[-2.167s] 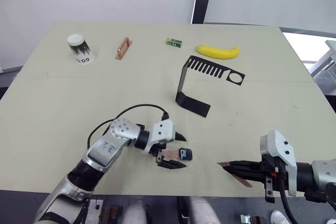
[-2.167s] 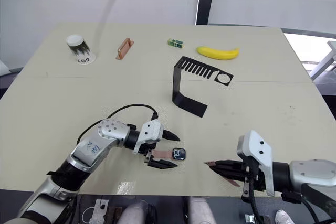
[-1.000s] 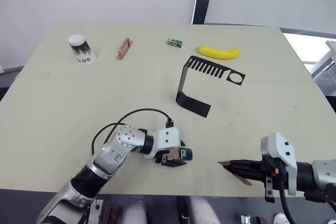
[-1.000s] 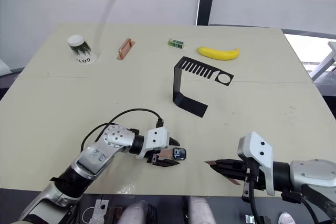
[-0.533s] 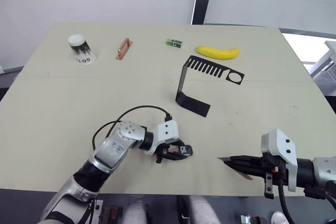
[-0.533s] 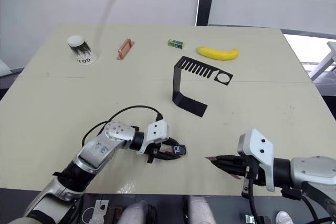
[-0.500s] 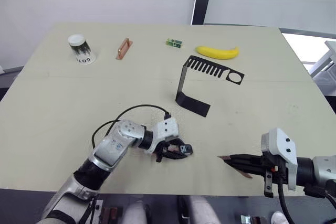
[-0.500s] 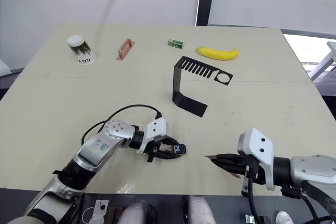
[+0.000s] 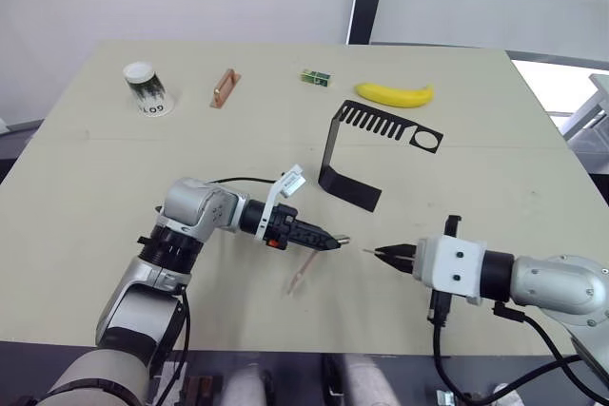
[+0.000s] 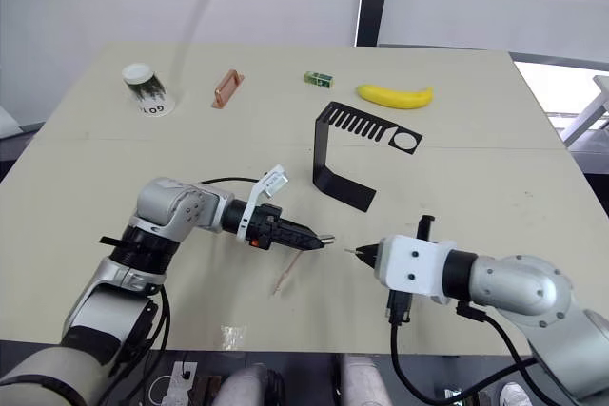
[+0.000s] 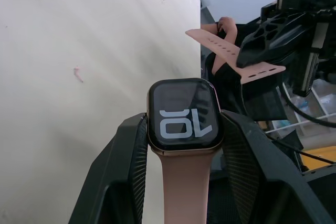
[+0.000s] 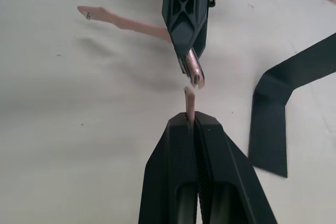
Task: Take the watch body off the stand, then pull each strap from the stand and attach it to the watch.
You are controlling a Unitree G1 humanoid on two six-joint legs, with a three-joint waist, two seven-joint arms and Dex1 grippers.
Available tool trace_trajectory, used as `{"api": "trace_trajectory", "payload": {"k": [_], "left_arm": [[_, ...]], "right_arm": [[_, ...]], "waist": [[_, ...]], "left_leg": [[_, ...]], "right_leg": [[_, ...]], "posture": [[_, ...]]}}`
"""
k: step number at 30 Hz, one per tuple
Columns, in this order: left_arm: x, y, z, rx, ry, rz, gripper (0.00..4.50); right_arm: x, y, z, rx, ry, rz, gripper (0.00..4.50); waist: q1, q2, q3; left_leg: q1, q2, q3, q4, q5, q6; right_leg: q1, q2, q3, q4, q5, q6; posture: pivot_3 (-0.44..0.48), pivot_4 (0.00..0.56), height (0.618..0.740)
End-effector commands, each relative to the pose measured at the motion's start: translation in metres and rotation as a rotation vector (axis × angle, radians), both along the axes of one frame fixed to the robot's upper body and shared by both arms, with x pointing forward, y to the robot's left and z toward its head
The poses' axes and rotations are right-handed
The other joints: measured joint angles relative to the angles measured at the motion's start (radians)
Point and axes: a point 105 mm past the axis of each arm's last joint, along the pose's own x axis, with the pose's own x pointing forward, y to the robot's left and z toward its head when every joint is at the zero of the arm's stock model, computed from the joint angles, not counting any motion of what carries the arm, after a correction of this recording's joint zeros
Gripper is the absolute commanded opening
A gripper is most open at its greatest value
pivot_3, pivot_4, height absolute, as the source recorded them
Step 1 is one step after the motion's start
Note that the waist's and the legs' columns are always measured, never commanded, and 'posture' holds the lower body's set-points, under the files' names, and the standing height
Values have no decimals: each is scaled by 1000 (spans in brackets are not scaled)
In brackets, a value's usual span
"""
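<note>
My left end effector (image 9: 328, 241) is clamped on the watch body (image 11: 184, 115), one strap (image 9: 303, 271) hanging off it. Right end effector (image 9: 388, 255) pinches the other strap (image 12: 189, 99) edge-on, tip just right of the watch, not touching. The stand (image 9: 360, 154) sits farther back; bare tabletop (image 9: 105, 197) surrounds both.

Stand (image 9: 360, 161) at table (image 9: 95, 187) centre. Behind it, along far edge, left to right: cup (image 9: 146, 88), bar (image 9: 224, 87), block (image 9: 315, 76), banana (image 9: 394, 94). Before stand: left gripper (image 9: 328, 241) with watch body (image 11: 185, 116) faces right gripper (image 9: 388, 255) with strap (image 12: 189, 98).
</note>
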Motion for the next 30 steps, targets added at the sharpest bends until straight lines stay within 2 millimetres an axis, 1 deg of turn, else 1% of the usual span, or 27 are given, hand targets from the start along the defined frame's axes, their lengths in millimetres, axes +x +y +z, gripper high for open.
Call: {"api": "trace_trajectory", "payload": {"k": [1, 5, 9, 14, 20, 30], "left_arm": [[3, -3, 12, -46, 14, 7, 1577], [4, -4, 13, -51, 20, 9, 1577], [0, -3, 10, -40, 2, -7, 1577], [0, -2, 6, -24, -17, -6, 1577], [-1, -5, 9, -44, -17, -12, 1577], [3, -7, 12, -54, -25, 10, 1577]], "right_arm": [[5, 5, 5, -5, -78, -6, 0], [9, 9, 3, -15, -107, -16, 0], [11, 6, 4, -25, -128, -34, 0], [10, 3, 9, -26, -135, -41, 0], [11, 3, 3, -39, -117, -40, 0], [12, 7, 2, -21, -113, -37, 0]], "waist": [[-1, 0, 0], [-1, 0, 0], [0, 0, 0], [-1, 0, 0], [0, 0, 0], [0, 0, 0]], "left_leg": [[0, 0, 0, 0, 0, 0], [0, 0, 0, 0, 0, 0], [1, 0, 0, 0, 0, -1], [1, 0, 0, 0, 0, -1], [1, 0, 0, 0, 0, -1], [1, 0, 0, 0, 0, -1]], "right_leg": [[0, 0, 0, 0, 0, 0], [0, 0, 0, 1, 0, 0], [0, 0, 0, 2, 0, 0], [0, 0, 0, 2, 0, 0], [0, 0, 0, 2, 0, 0], [0, 0, 0, 3, 0, 0]], "posture": [[0, 150, 740], [0, 150, 740], [0, 150, 740], [0, 150, 740], [0, 150, 740], [0, 150, 740]]}}
